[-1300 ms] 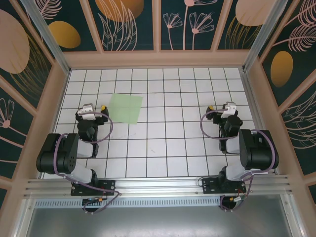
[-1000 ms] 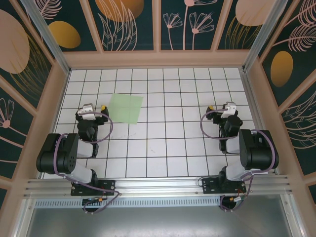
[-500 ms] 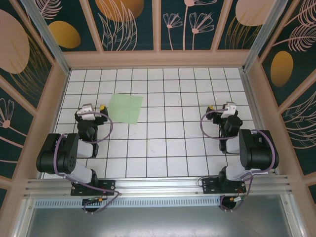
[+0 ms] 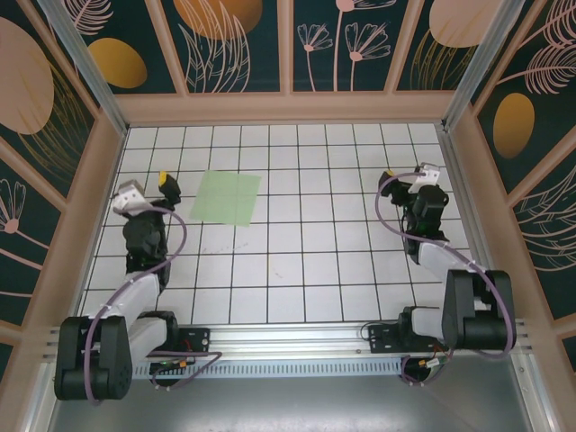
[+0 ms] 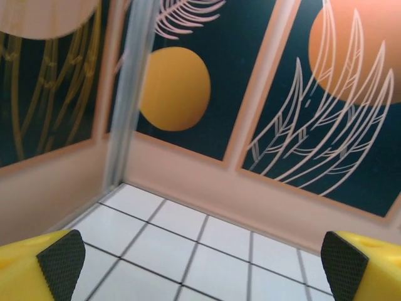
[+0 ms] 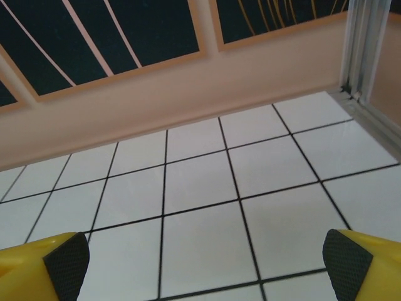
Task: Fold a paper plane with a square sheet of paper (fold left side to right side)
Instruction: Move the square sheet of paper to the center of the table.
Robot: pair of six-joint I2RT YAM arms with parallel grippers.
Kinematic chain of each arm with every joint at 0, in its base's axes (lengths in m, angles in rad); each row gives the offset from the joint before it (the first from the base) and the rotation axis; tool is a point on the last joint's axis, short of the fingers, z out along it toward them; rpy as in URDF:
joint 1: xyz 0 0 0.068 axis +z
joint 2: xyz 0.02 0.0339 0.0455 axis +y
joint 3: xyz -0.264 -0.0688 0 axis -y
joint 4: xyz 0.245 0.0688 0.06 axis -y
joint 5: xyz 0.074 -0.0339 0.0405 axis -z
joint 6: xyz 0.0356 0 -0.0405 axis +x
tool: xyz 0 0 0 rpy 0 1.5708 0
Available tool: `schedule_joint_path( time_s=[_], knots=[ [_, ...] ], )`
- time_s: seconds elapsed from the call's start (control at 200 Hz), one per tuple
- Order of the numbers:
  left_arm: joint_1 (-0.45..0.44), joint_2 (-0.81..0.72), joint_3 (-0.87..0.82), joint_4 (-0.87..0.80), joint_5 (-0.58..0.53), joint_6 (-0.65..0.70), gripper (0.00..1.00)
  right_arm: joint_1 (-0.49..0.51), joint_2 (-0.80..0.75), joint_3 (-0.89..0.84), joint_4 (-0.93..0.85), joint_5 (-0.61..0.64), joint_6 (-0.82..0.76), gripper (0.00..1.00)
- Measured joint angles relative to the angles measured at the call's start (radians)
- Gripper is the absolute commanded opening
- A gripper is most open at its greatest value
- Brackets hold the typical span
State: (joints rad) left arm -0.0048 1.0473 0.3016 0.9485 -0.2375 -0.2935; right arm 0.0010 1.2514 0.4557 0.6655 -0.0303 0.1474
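The white gridded table (image 4: 297, 261) lies inside a walled enclosure of dark panels (image 4: 288, 45) painted with leaves and orange discs. Both arms reach forward from their bases at its near edge. The square sheet of paper (image 4: 226, 198) lies flat and unfolded on the left-centre tiles, with no crease that can be made out, so the job looks to be at its very start: the approach before the first fold. The left gripper (image 4: 144, 187) hovers just beside the sheet's left edge, apart from it. The right gripper (image 4: 409, 177) stands well apart, on the far right side of the grid. Each has its jaws spread wide and holds nothing: in the left wrist view the dark pads (image 5: 61, 263) sit at opposite edges of the frame with bare tile and wall between them, and the right wrist view shows its pads (image 6: 66, 263) the same way. Next, the left gripper probably has to drop to the sheet's left edge, pinch or lift that thin edge off the tile and carry it over to meet the right edge squarely. The right gripper would likely need to come across to pin the paper so it does not slide.
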Motion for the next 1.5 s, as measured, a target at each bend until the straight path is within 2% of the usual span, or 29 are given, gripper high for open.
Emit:
schedule_joint_path(
  time_s=[0.115,0.27,0.435,0.611,0.771,1.006,1.501],
  knots=[
    [0.0,0.049,0.143,-0.205,0.059,-0.068,0.99,0.034,-0.06,0.006,-0.117,-0.005,0.053,0.99],
    [0.0,0.229,0.341,-0.452,0.193,-0.16,0.98,0.088,-0.098,0.061,-0.28,-0.012,0.105,0.99],
    [0.0,0.45,0.509,-0.629,0.328,-0.229,0.98,0.14,-0.106,0.114,-0.39,-0.013,0.141,0.99],
    [-0.006,0.65,0.636,-0.754,0.4,-0.258,0.98,0.18,-0.104,0.127,-0.454,-0.001,0.152,0.99],
    [-0.039,0.784,0.724,-0.818,0.414,-0.262,0.98,0.197,-0.088,0.129,-0.479,0.011,0.152,0.99],
    [-0.097,0.877,0.813,-0.864,0.413,-0.262,0.98,0.2,-0.074,0.129,-0.499,0.023,0.152,0.99],
    [-0.127,0.906,0.824,-0.888,0.412,-0.262,0.98,0.204,-0.074,0.131,-0.523,0.03,0.152,0.99]
  ],
)
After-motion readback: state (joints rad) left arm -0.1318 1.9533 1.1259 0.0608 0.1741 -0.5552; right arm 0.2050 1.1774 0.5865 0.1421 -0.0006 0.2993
